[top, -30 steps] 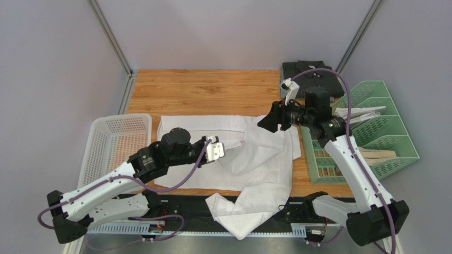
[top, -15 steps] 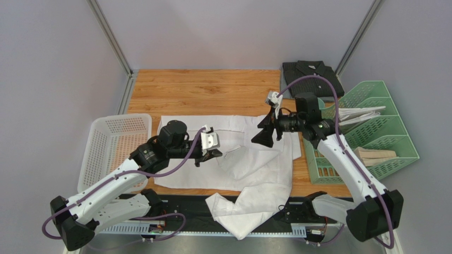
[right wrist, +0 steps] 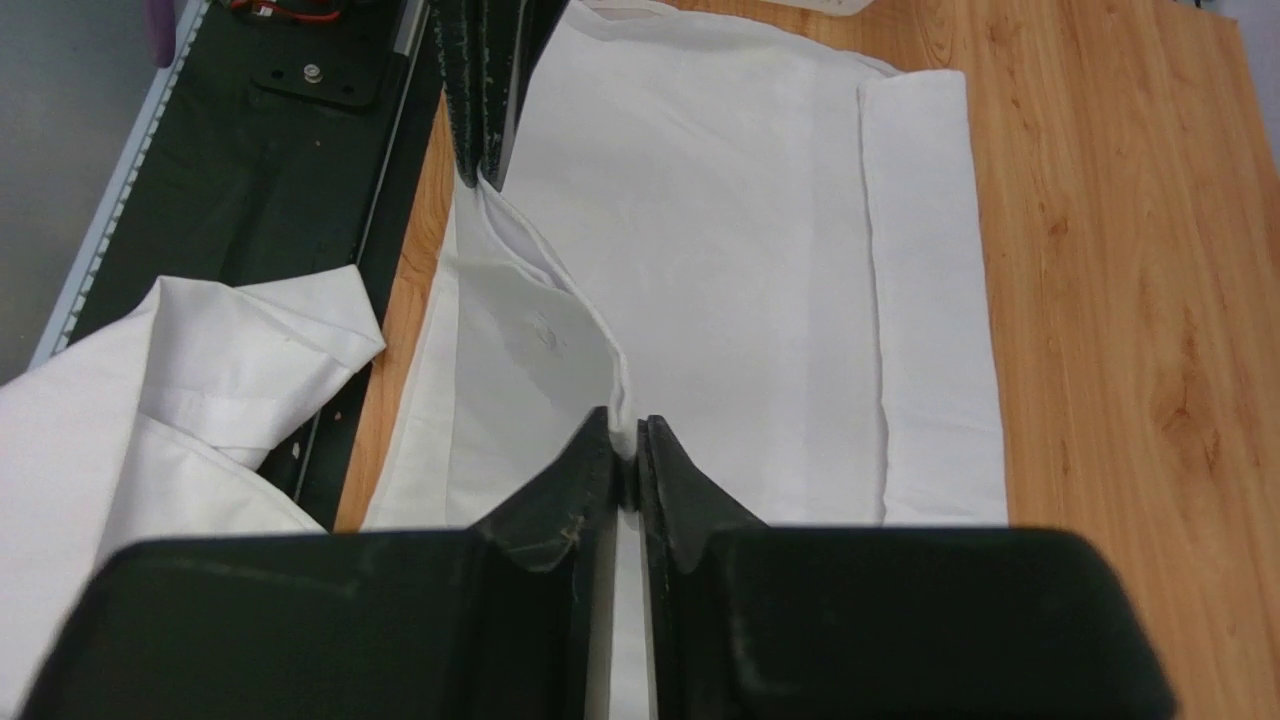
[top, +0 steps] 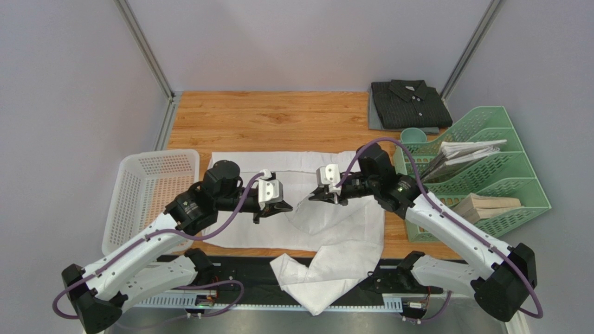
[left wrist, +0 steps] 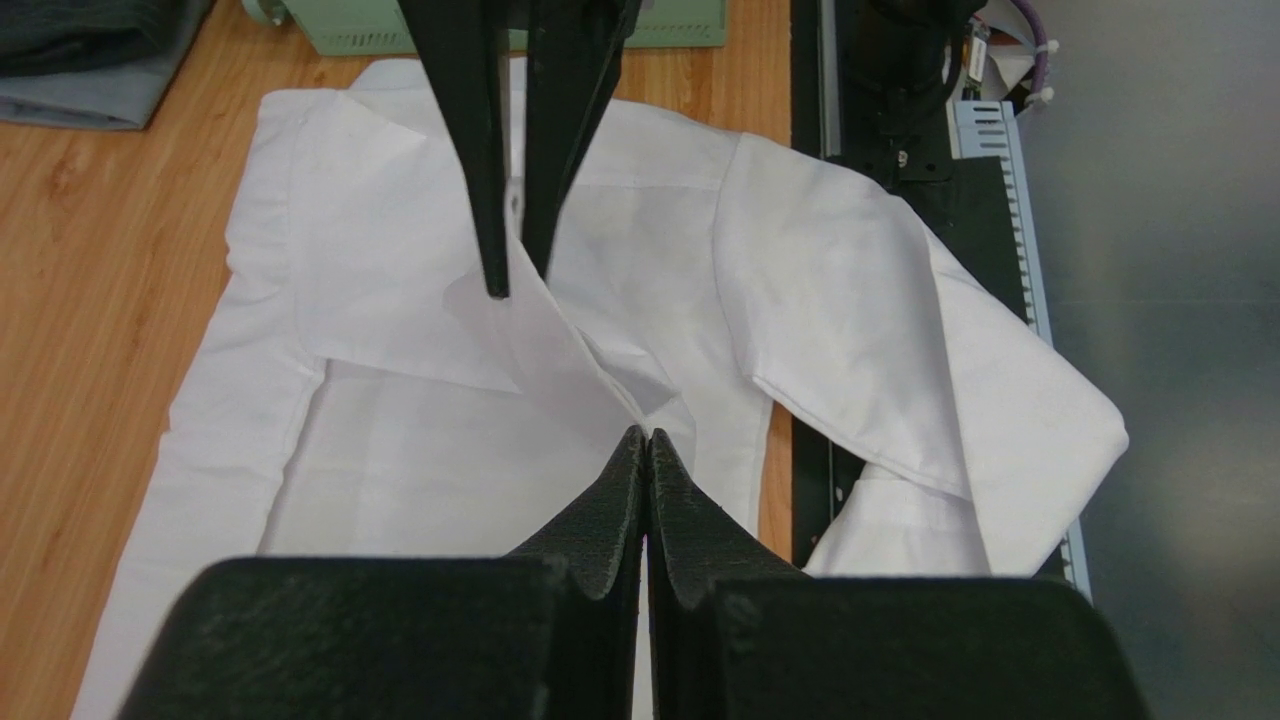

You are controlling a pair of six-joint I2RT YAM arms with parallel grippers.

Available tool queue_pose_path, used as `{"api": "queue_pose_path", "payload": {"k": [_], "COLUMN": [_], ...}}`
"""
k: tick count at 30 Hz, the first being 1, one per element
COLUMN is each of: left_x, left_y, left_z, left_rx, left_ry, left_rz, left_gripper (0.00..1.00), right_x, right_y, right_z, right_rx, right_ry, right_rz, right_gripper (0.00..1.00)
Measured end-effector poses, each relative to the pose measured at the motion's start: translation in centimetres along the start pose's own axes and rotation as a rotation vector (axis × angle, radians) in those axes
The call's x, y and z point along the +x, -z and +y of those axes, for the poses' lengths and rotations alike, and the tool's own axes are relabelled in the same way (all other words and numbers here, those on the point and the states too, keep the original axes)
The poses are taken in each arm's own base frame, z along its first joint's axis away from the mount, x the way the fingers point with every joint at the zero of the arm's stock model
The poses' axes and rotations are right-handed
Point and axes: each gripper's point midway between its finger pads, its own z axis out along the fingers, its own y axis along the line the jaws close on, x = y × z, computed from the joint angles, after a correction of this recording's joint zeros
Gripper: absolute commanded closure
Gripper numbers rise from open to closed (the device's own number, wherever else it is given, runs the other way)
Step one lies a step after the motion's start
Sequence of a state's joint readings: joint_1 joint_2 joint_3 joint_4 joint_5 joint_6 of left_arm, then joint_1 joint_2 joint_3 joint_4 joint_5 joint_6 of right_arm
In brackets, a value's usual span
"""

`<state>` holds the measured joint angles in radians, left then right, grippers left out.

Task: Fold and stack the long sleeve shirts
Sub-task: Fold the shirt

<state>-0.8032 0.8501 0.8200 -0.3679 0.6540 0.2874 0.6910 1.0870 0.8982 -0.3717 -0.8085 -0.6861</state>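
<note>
Lying spread over the middle of the wooden table (top: 279, 118), the white shirt (top: 341, 226) has one end spilling off the near edge onto the black base rail (top: 251, 268). Mid-shirt, a ridge of cloth is lifted and pinched from both sides.

Left gripper (top: 282, 207): fingers pressed together on the ridge's left end; in its wrist view the cloth runs straight out of the closed tips.

Right gripper (top: 311, 198): fingers clamped on the right end, with a thin strip of white cloth between them. The two grippers face each other, close together, tips well above the shirt.

Dark striped shirt (top: 408, 103): folded at the far right corner, well apart from both grippers.

Green file rack (top: 481, 115) with papers is at right; a white mesh basket (top: 125, 209) is at left.
</note>
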Motion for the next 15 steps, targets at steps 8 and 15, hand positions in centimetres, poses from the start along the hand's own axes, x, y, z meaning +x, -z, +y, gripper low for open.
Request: {"api": "queue_pose_path", "payload": {"k": [8,15], "left_x": [-0.4,-2.6], "left_y": [1.4,1.4], "left_z": [1.4,1.1], "left_rx": [-0.109,-0.111], "left_ry": [-0.02,-0.093], "left_rz": [0.035,0.042], "left_gripper": [0.14,0.13], "right_x": [-0.6,-0.7], "right_y": [-0.6,-0.3], "right_z": [1.2,1.2], "right_rx": [-0.002,0.031], "right_ry": [-0.021,-0.105], "right_rz": [0.046,0.098], "right_gripper": [1.0,1.0]}}
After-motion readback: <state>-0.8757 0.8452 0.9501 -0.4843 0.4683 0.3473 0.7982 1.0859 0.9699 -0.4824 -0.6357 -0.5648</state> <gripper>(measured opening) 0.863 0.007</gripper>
